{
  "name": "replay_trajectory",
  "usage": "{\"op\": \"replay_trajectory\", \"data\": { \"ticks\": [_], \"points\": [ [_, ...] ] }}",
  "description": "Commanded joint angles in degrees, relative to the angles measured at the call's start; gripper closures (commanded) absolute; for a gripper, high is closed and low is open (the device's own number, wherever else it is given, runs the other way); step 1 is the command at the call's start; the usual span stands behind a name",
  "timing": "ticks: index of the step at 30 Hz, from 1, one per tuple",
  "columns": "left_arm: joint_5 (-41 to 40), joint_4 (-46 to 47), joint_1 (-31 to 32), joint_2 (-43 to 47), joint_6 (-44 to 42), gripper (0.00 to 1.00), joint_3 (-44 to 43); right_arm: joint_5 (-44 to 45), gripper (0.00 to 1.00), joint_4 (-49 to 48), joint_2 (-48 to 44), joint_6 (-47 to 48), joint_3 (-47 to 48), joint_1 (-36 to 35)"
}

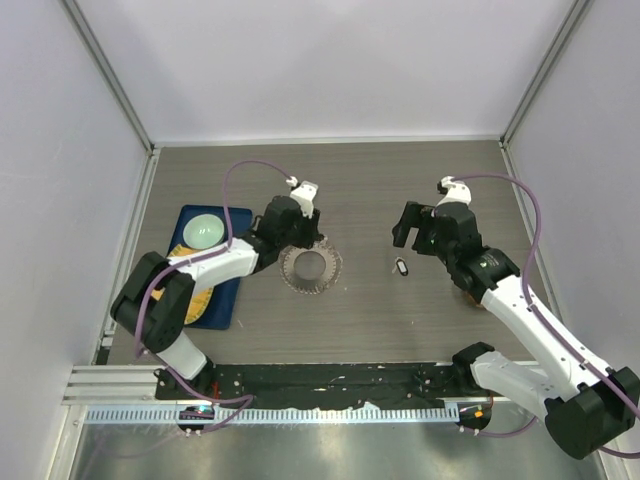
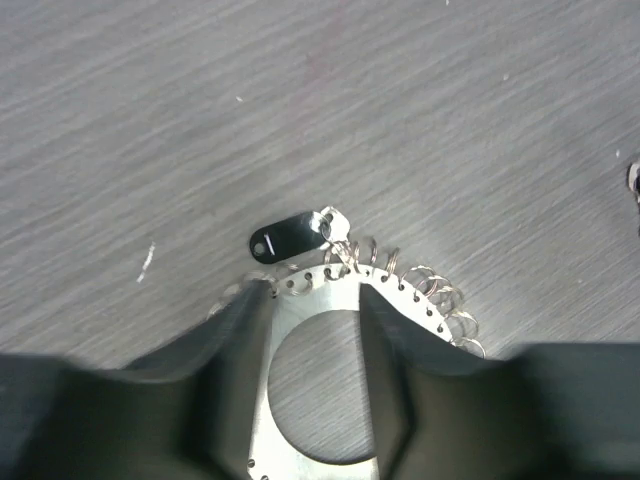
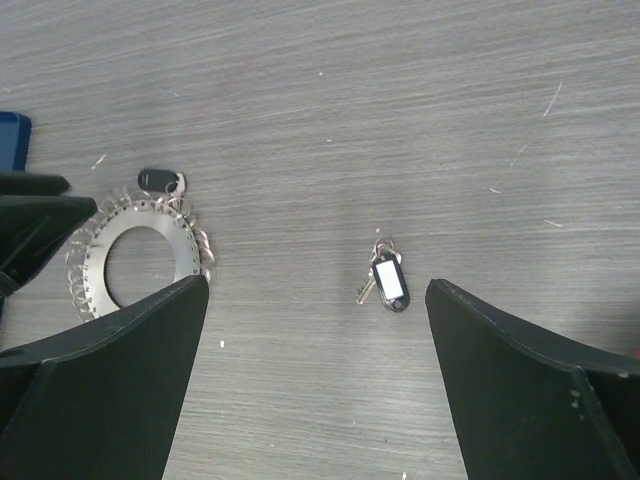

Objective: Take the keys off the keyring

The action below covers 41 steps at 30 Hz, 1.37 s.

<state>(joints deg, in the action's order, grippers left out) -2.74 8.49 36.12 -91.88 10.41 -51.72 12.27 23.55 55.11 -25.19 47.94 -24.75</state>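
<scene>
The keyring [image 1: 311, 268] lies flat on the table, a round metal plate with a big hole and a fringe of small wire rings. One key [image 2: 288, 236] with a black tag hangs on its far rim. My left gripper [image 2: 312, 292] is open, its fingers [image 2: 230, 340] low over the ring, one on each side of the hole, with the far rim between the tips. Another key [image 3: 388, 281], black tag with a white label, lies loose on the table to the right of the ring [image 3: 140, 260]. My right gripper [image 3: 318, 283] is wide open and empty above it.
A blue tray [image 1: 225, 300] with a pale round dish [image 1: 206, 231] stands to the left of the ring, beside the left arm. Frame posts and white walls close in the table at the left, right and back.
</scene>
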Motion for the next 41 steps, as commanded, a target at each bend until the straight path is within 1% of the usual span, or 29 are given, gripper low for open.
{"op": "replay_trajectory", "data": {
  "ticks": [1,2,4,5,6,7,9,10,12,15,18,20,24,29,35,41],
  "points": [
    [0.3,-0.1,-1.0,2.2,1.6,0.47,-4.5,1.5,0.02,2.6,-0.6,-0.1,3.6,-0.3],
    [0.5,-0.2,-1.0,3.2,1.8,0.25,-4.7,1.7,0.01,4.0,-0.6,-0.5,4.5,-0.3],
    [1.9,-1.3,-1.0,7.5,2.6,0.05,-4.9,1.8,0.0,5.7,-1.0,-1.7,7.0,-0.2],
    [2.5,-2.0,-1.0,9.3,2.7,0.0,-5.1,1.6,0.0,6.1,-1.6,-2.0,7.8,-0.3],
    [3.6,-3.2,-1.0,11.2,3.2,0.0,-5.2,1.2,0.0,6.6,-1.9,-2.1,8.6,-0.3],
    [5.6,-3.8,-1.0,15.1,4.5,0.0,-5.2,0.4,0.0,7.4,-2.3,-2.0,10.0,-0.3],
    [7.0,-6.4,-1.0,19.3,5.8,0.0,-5.1,-2.5,0.0,8.1,-3.9,-1.0,11.1,-0.3],
    [7.4,-7.0,-1.0,24.2,7.2,0.0,-5.0,-3.1,0.0,8.8,-4.6,-0.7,12.2,-0.3],
    [8.3,-8.3,-1.0,29.1,8.1,0.0,-3.5,-4.9,0.0,9.5,-6.5,0.5,13.0,-0.3],
    [7.6,-11.1,-1.0,38.9,8.8,0.0,-0.6,-5.9,0.01,10.5,-9.3,0.9,14.4,-0.3],
    [5.3,-13.7,-1.0,47.7,9.4,0.0,2.7,-9.9,0.0,10.4,-11.1,1.4,15.5,-0.2],
    [4.9,-15.2,-1.0,53.5,9.6,0.0,4.1,-10.9,0.0,9.8,-12.4,1.4,15.7,-0.3],
    [3.3,-17.3,-1.0,60.0,10.5,0.0,7.2,-10.4,0.0,8.7,-14.3,0.8,13.2,-0.4],
    [3.3,-19.6,-1.0,62.3,11.6,0.0,8.1,-11.4,0.0,6.1,-16.0,-1.2,10.6,-0.3],
    [3.8,-20.1,-1.0,60.9,11.5,0.0,6.9,-11.4,0.0,4.9,-15.1,-0.8,11.0,-0.3],
    [4.5,-18.7,-1.0,58.8,11.1,0.0,6.1,-10.7,0.0,5.3,-14.9,-0.6,11.6,-0.3]
  ]
}}
